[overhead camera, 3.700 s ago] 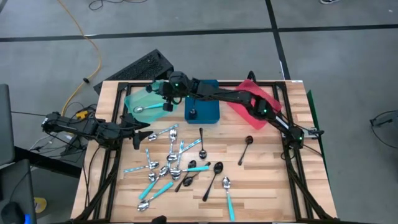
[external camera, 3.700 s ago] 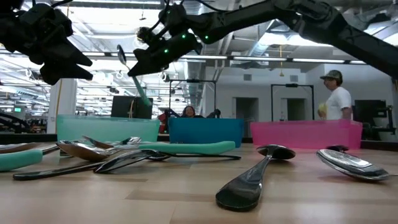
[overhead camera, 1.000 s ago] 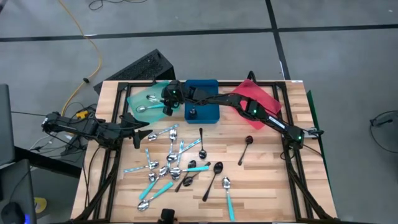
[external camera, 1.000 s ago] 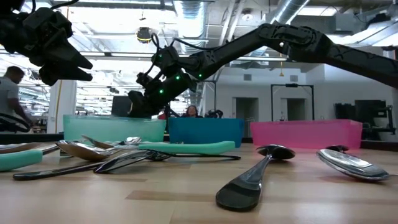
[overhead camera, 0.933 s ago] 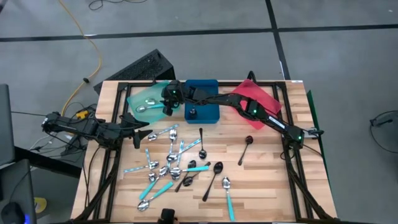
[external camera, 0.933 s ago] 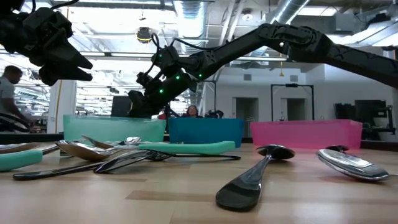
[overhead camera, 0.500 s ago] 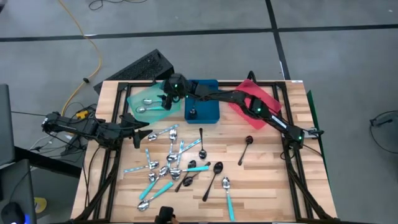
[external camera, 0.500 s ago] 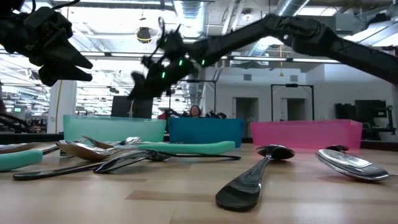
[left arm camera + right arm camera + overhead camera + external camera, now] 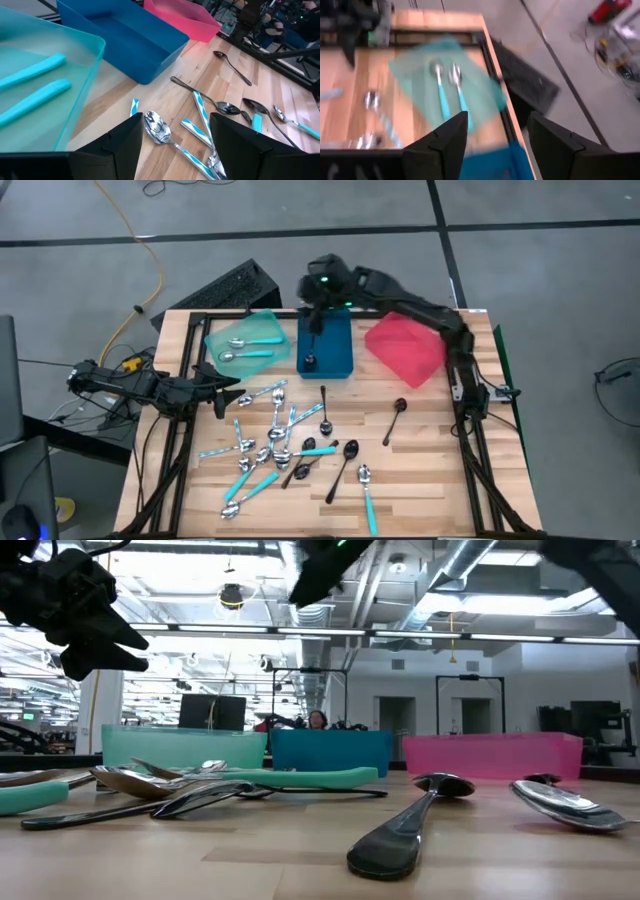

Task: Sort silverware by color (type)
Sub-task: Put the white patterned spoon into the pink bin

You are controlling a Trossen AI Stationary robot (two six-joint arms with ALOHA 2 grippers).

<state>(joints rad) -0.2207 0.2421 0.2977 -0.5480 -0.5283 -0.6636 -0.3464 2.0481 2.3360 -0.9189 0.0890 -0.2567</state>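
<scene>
Right wrist view motion-blurred, teal tray (image 9: 445, 90) and its two spoons smeared; right gripper (image 9: 315, 565) in low view cut by the top edge and blurred; small dark item in blue tray (image 9: 310, 361) too small to identify; lower-left spoon pile (image 9: 268, 452) overlapping, count unclear

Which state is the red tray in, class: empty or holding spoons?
Empty. In the high view the red tray shows only bare pink floor, while the teal tray holds two teal-handled spoons.
</scene>
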